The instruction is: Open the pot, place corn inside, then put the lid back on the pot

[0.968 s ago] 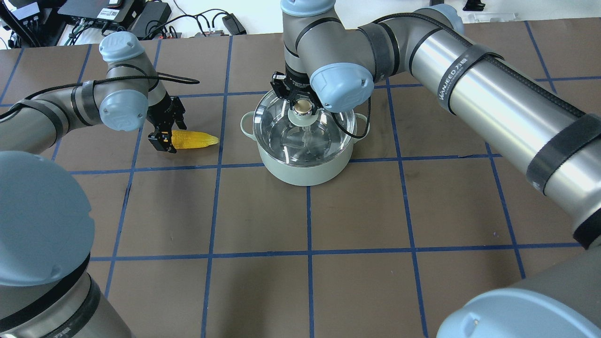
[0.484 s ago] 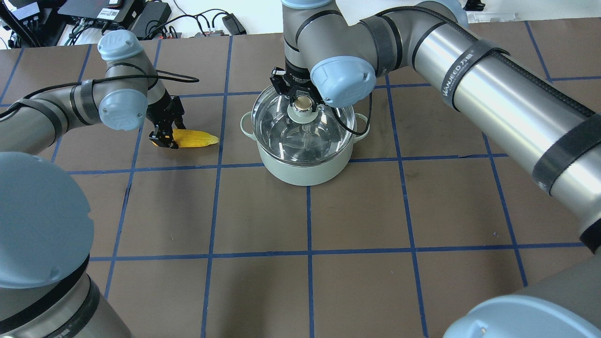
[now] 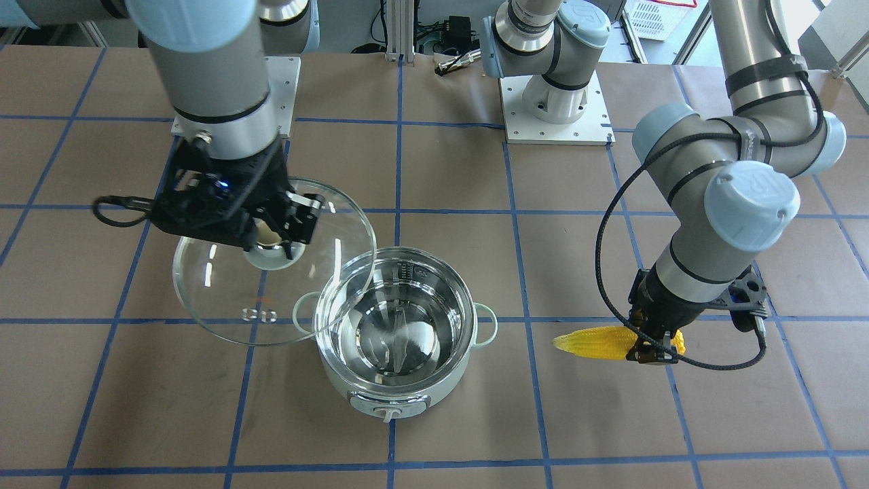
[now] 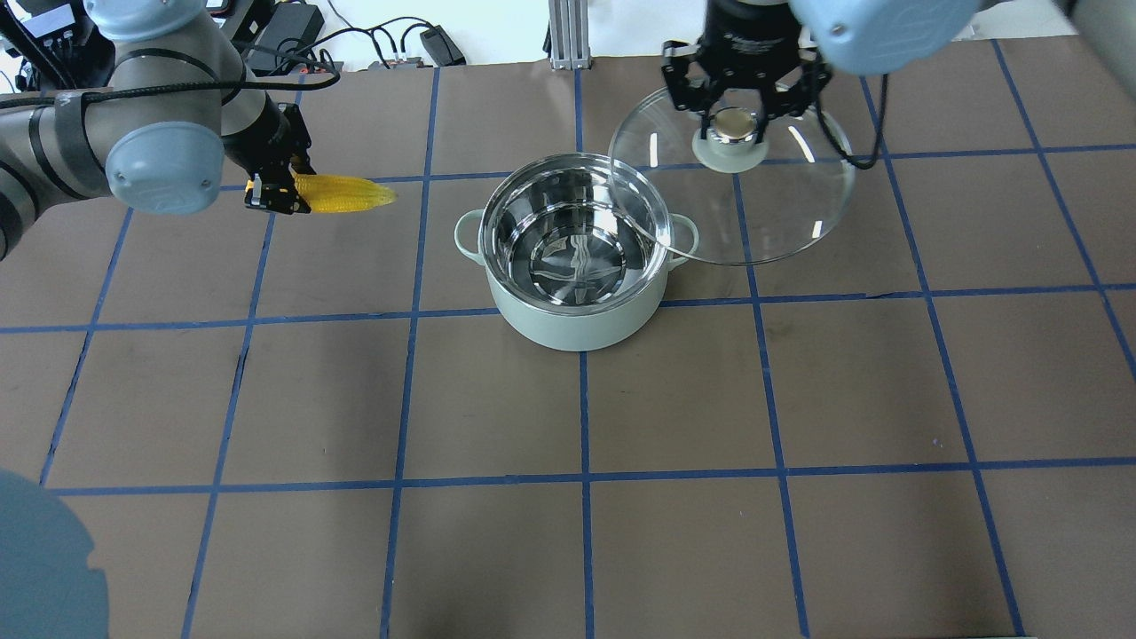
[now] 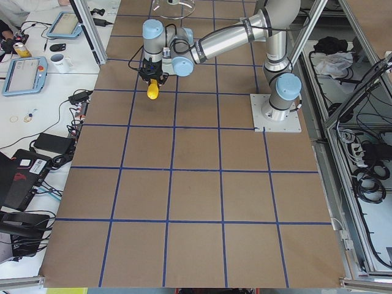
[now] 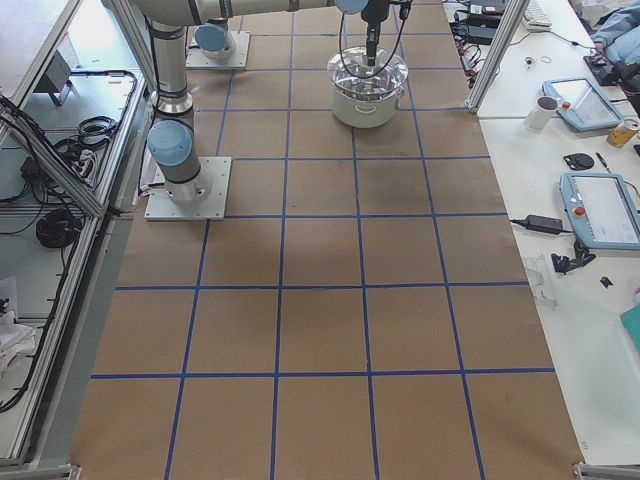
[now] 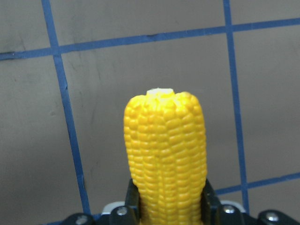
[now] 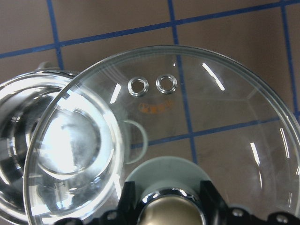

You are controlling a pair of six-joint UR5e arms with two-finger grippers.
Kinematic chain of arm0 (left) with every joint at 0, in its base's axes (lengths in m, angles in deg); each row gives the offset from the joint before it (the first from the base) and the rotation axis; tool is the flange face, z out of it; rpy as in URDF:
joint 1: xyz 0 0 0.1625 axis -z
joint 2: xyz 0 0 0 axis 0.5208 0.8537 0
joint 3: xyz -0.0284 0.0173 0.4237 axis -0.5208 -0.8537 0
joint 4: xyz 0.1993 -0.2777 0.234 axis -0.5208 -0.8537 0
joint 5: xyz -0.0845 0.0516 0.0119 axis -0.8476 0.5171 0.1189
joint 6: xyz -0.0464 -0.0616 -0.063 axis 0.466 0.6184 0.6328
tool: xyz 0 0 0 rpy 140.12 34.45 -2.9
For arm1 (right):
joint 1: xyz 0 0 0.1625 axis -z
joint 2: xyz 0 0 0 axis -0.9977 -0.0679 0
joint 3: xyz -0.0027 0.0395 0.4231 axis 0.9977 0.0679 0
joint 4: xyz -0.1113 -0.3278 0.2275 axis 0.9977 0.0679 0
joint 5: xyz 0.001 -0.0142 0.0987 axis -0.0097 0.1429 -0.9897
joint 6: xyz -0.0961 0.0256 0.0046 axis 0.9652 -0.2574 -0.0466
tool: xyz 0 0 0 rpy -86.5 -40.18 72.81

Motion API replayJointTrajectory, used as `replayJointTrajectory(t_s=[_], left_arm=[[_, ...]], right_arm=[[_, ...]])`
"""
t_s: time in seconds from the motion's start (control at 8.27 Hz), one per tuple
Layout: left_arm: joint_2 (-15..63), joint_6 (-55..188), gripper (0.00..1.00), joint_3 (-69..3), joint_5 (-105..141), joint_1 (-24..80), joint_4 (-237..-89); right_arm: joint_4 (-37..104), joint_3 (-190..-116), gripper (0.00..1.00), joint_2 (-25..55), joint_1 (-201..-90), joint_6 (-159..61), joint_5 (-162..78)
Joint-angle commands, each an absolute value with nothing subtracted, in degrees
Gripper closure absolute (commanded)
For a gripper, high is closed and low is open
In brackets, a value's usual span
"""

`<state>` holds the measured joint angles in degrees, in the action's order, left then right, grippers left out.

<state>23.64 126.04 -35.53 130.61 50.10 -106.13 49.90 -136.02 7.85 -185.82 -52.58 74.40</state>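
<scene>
The mint-green pot (image 4: pixel 577 319) (image 3: pixel 394 390) stands open at the table's middle, its steel inside empty. My right gripper (image 4: pixel 732 124) (image 3: pixel 271 238) is shut on the knob of the glass lid (image 4: pixel 781 213) (image 3: pixel 224 299) (image 8: pixel 225 117) and holds it raised to the pot's right, its edge overlapping the pot's rim. My left gripper (image 4: pixel 271 191) (image 3: pixel 652 350) is shut on the thick end of the yellow corn (image 4: pixel 342 193) (image 3: pixel 590 341) (image 7: pixel 165 154), held level above the table left of the pot, tip toward the pot.
Brown table with a blue tape grid (image 4: pixel 581 408). Cables and electronics (image 4: pixel 266 27) lie beyond the far edge. The arm bases (image 3: pixel 557 102) stand on plates at the robot's side. A side table with tablets and a mug stands along the table's far edge.
My right gripper has lifted the lid off the pot and carried it right. My left gripper has closed on the corn and raised it off the table.
</scene>
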Motion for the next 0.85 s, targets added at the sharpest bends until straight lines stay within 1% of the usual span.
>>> replayJointTrajectory(t_s=[0.0, 0.36, 0.48, 0.73], left_arm=[[17.3, 130.5, 1.00, -35.5, 126.9, 55.5, -105.6], [16.9, 139.7, 1.00, -35.6, 127.0, 66.1, -103.4], [17.5, 144.5, 1.00, -35.6, 127.0, 69.7, -103.0], [19.3, 148.3, 1.00, -35.7, 126.9, 73.8, -101.0]], right_arm=[[43.8, -136.5, 0.73, 2.0, -175.0, -35.5, 80.4], [43.6, -137.0, 0.78, 2.0, -170.0, -26.0, 80.8], [43.1, -137.1, 0.78, 1.9, -169.7, -25.5, 81.0], [42.1, -137.5, 0.78, 1.2, -169.8, -25.2, 77.2]])
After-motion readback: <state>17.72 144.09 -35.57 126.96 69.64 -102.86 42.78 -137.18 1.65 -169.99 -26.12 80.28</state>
